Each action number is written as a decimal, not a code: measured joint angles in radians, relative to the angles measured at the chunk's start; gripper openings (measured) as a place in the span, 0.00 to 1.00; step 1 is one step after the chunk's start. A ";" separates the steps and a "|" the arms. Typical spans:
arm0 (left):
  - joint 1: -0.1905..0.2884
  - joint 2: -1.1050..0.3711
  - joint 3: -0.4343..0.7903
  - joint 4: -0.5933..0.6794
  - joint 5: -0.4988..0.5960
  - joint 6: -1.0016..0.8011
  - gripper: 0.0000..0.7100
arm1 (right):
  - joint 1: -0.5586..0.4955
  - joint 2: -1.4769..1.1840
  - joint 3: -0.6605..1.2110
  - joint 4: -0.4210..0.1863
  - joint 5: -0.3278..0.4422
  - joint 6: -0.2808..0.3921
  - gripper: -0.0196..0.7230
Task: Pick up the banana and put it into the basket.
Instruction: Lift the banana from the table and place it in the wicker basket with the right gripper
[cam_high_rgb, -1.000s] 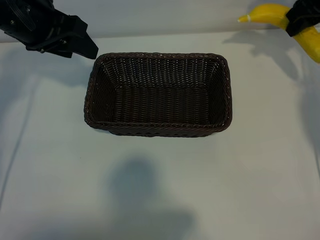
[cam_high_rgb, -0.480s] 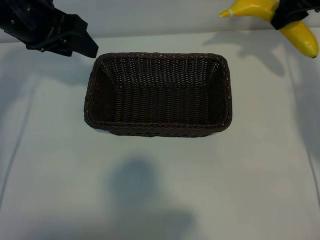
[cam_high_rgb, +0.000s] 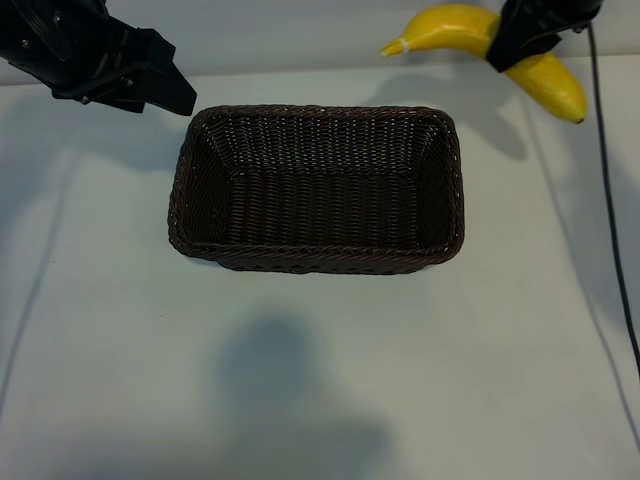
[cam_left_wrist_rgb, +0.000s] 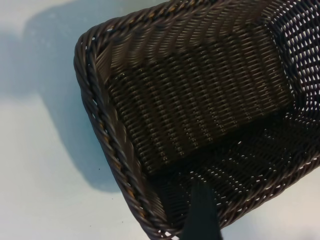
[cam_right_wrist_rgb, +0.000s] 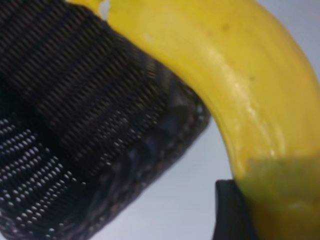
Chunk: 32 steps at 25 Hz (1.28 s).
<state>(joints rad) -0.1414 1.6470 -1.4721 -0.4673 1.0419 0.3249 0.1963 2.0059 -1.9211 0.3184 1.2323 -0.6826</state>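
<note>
Exterior view: I see right claw (cam_high_rgb: 520, 35) clamped on banana (cam_high_rgb: 455, 25), carried closer toward basket (cam_high_rgb: 315, 260) (not above it yet).
Left claw (cam_high_rgb: 165, 90): fingers apart, parked near tabletop's far-left corner.

A white table (cam_high_rgb: 320, 380) with a thin black cable (cam_high_rgb: 610, 220) lying across it.

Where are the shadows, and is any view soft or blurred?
Exterior view: a broad soft shadow lies on the table below the basket, fainter ones under the banana and the right end effector. Left wrist view: the basket casts a shadow beside its corner, weave fairly sharp. Right wrist view: banana close up and soft, basket weave partly blurred.
</note>
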 joint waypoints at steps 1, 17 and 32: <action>0.000 0.000 0.000 0.001 0.000 0.002 0.84 | 0.012 0.000 0.000 -0.001 -0.001 0.002 0.59; 0.000 0.000 0.000 0.021 -0.006 0.003 0.84 | 0.221 -0.001 0.000 -0.031 -0.002 0.012 0.59; 0.000 0.000 0.000 0.022 -0.009 0.003 0.84 | 0.293 -0.001 0.000 -0.012 0.009 -0.313 0.59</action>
<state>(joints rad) -0.1414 1.6470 -1.4721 -0.4455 1.0328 0.3284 0.4898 2.0047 -1.9211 0.3068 1.2408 -0.9953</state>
